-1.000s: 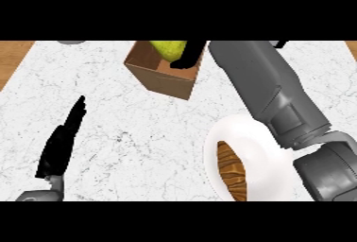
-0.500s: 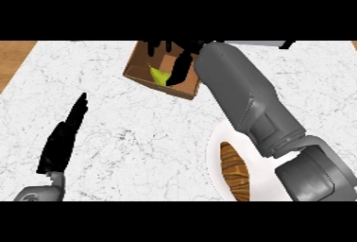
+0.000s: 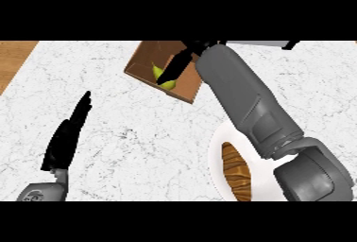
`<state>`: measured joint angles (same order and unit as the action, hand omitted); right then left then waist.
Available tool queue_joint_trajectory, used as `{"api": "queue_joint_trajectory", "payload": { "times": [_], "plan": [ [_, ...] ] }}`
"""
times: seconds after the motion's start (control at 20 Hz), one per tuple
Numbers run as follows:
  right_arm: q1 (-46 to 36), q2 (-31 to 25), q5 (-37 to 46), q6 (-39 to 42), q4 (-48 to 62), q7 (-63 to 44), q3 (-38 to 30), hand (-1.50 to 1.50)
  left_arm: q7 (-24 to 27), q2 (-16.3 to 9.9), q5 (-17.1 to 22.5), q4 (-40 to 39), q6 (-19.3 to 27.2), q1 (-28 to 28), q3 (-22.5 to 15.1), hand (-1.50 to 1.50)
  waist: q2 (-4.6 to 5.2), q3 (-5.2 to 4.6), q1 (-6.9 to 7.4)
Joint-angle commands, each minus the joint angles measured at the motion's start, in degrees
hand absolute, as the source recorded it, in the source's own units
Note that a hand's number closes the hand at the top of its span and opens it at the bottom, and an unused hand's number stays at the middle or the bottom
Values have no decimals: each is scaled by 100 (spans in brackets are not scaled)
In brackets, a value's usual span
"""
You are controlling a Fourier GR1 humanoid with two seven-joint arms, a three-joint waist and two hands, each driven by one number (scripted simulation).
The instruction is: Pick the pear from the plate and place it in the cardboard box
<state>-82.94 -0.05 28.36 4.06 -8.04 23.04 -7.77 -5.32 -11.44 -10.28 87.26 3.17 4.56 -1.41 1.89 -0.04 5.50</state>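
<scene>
Fingers of the right hand have straightened over the cardboard box, and the pear they carried a second ago now lies inside it, apparently released. Placement looks nearly done. That forearm stretches from the plate up to the box. Left hand rests open at the view's left, fingers up.

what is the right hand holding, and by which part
Right hand is over the pear inside the box; whether it grips it, and where, cannot be told. Left hand holds nothing.
</scene>
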Motion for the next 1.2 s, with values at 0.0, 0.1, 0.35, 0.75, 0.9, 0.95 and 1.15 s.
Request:
{"api": "queue_joint_trajectory", "payload": {
  "times": [0.0, 0.1, 0.35, 0.75, 0.9, 0.95, 1.15],
  "plan": [
    [-55, -202, -675, 18, -90, -10, -707, -150, -92, 132, -40, 85, 87, 23, -75, 0, 15, 7, -44],
    [-164, -173, -980, 7, -105, -185, -1017, -150, -1, -24, 11, -25, 44, 40, 109, 0, -5, 2, -80],
    [-30, -894, -1487, 504, -70, -70, -1559, -150, -63, 43, -39, 147, 58, 2, -2, 0, 58, 9, -8],
    [190, -1952, -1756, 573, 45, -323, -1937, -150, -53, -19, 22, 120, -32, 115, 63, 0, 127, 13, 80],
    [493, -2440, -1764, 988, 16, -61, -1965, -150, 190, 33, 10, 81, -31, -57, 4, 0, 186, 20, 140],
    [458, -2690, -1774, 1217, 31, -166, -1979, -150, 88, -4, 34, 174, -67, -49, 17, 0, 176, 26, 152],
    [577, -2969, -1662, 1650, -1, 26, -1875, -150, 136, 122, -79, 115, 17, 34, -115, 0, 250, 30, 218]
  ]
}}
